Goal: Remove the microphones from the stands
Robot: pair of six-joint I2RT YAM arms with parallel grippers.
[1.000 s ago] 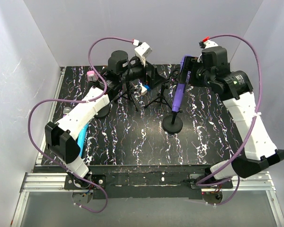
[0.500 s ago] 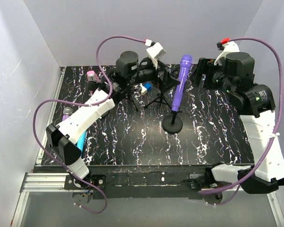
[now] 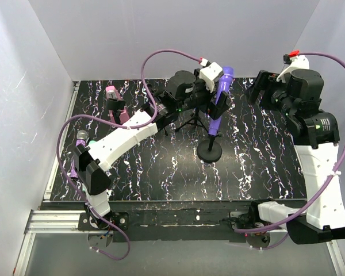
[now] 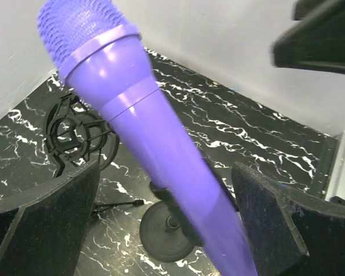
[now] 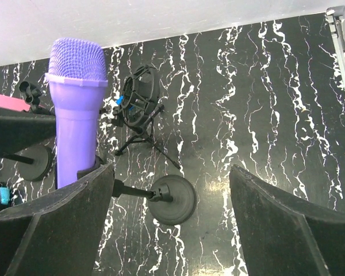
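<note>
— Black marbled tabletop point(image 3: 161, 178), white walls point(image 3: 161, 34) around it. What do we have, nearest first?

— Nearest us is the stand point(image 3: 210, 151), its round base planted mid-tabletop. Its stem leans away to a clip point(image 5: 87, 171), and the purple microphone point(image 3: 221, 92) sits in that clip, tilted, with its mesh head uppermost toward the back wall.

— And our claws?

— Our left claw point(image 3: 213, 106) is spread wide, with one of its fingers point(image 4: 52, 224) on either side of the microphone's body, below the head. The wrist view shows a gap on both sides, so it holds nothing. Farther right, our right claw point(image 3: 259, 92) is wide open too and empty. It faces the microphone from well apart.

— How will it handle?

— We judge it a rigid, fairly light barrel, smooth and tapering toward the tail, so it could slide through the pads. We'd close squarely on the thicker upper body, just below the mesh head. The clip probably grips by friction, and the stand looks light enough that a sideways pull could tip it. We'd draw the microphone along its own axis, up and out.
</note>
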